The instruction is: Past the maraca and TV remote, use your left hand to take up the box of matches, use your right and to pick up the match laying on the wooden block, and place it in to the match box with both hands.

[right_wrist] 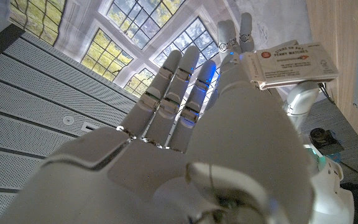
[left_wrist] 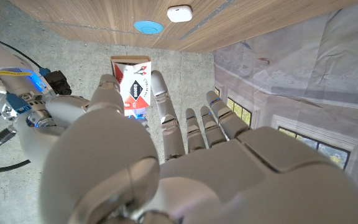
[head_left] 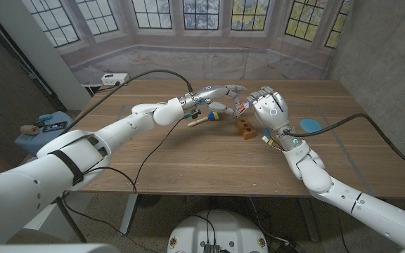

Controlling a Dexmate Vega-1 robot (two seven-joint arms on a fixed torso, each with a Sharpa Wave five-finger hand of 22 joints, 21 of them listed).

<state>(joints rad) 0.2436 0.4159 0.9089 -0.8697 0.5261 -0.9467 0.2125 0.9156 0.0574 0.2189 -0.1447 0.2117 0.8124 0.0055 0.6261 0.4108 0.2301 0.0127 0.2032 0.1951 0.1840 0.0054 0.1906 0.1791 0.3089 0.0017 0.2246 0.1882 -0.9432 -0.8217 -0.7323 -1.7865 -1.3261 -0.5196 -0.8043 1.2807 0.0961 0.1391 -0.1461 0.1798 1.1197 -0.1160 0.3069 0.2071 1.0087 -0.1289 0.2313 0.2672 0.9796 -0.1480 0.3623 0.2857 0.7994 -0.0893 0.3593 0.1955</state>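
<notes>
My left hand (head_left: 219, 95) reaches over the table's middle and pinches the matchbox (head_left: 243, 107), a small white box with a red and black label (left_wrist: 133, 82), between thumb and fingers. My right hand (head_left: 270, 107) stands upright right beside the box, fingers pointing up, its thumb side against it. In the right wrist view the matchbox (right_wrist: 293, 63) sits just past my right hand (right_wrist: 185, 124), with the left fingertips (right_wrist: 235, 30) behind it. No match is visible in any frame. The wooden block (head_left: 245, 127) lies on the table below both hands. The maraca (head_left: 207, 118) lies under my left hand.
A blue disc (head_left: 311, 125) lies on the table to the right of my right hand. A white box (head_left: 114, 79) sits at the table's far left corner. A black cable runs across the table (head_left: 188, 165) along my left arm.
</notes>
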